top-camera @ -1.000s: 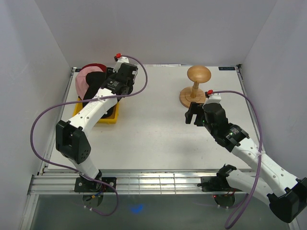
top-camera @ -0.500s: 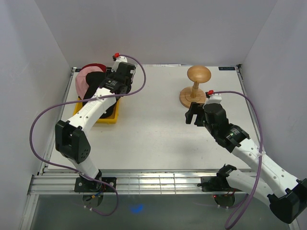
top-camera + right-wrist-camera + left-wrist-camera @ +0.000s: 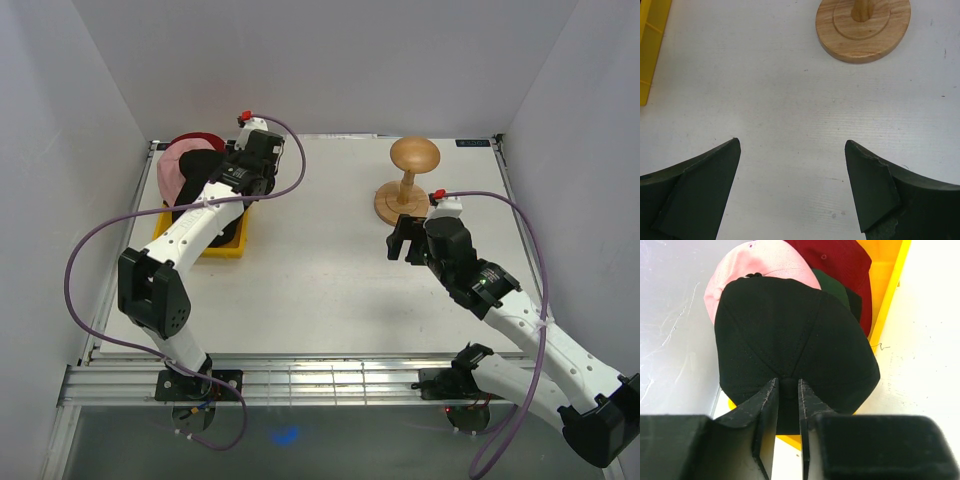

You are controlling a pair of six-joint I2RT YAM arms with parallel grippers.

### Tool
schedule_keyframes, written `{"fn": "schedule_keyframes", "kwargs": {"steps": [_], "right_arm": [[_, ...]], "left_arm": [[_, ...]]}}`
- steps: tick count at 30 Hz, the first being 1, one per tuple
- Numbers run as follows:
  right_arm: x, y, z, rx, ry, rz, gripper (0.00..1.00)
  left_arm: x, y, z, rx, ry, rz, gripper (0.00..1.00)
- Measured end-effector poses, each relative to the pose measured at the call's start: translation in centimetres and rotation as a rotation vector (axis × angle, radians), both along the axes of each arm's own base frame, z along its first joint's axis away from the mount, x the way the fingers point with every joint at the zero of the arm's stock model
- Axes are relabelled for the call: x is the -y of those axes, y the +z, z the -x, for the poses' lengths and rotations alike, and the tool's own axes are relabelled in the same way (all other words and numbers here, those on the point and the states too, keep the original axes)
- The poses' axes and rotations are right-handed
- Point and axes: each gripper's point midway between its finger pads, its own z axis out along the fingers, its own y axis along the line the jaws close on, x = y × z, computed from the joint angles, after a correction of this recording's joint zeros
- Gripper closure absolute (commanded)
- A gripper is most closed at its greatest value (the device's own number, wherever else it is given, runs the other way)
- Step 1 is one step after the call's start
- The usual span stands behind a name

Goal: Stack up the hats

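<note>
Now: left jaws on the top hat, right jaws idle.
Left gripper is pinched narrow on the crown of the black cap, fabric between my fingers; it tops the pile, so it should lift first. The pink cap is beyond-left and the dark red cap beyond-right, over the yellow tray. Right gripper is spread wide and holds nothing, with the wooden stand ahead-right, probably the stacking spot.

The top camera looks down from above the near edge over the whole table. The left wrist view sits close above the yellow tray, the right wrist view above the bare table in front of the wooden stand; the top view shows both
</note>
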Motion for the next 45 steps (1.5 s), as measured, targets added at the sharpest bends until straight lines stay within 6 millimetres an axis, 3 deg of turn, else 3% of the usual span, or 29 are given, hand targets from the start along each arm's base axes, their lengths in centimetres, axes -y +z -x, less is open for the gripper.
{"fn": "schedule_keyframes", "kwargs": {"steps": [5, 9, 21, 27, 36, 40, 45], "right_arm": [[0.0, 0.0, 0.0, 0.0, 0.0, 0.0, 0.1], [0.0, 0.0, 0.0, 0.0, 0.0, 0.0, 0.1], [0.0, 0.2, -0.1, 0.005, 0.001, 0.004, 0.1], [0.1, 1.5, -0.5, 0.032, -0.007, 0.009, 0.1], [0.6, 5.6, -1.9, 0.097, -0.028, 0.03, 0.09], [1.7, 8.9, -4.2, 0.118, -0.066, 0.021, 0.06], [5.4, 11.8, -7.8, 0.11, -0.129, -0.022, 0.03]], "left_arm": [[0.0, 0.0, 0.0, -0.004, -0.003, -0.006, 0.85], [0.0, 0.5, 0.0, -0.002, -0.005, -0.008, 1.0], [0.2, 5.2, 0.0, 0.05, -0.015, 0.023, 1.0], [1.6, 8.0, 0.6, 0.074, -0.056, 0.047, 1.0], [6.4, 13.7, 1.9, 0.166, -0.175, 0.127, 1.0], [9.9, 13.7, 2.0, 0.153, -0.25, 0.158, 1.0], [14.3, 12.7, 1.5, 0.12, -0.353, 0.233, 1.0]]}}
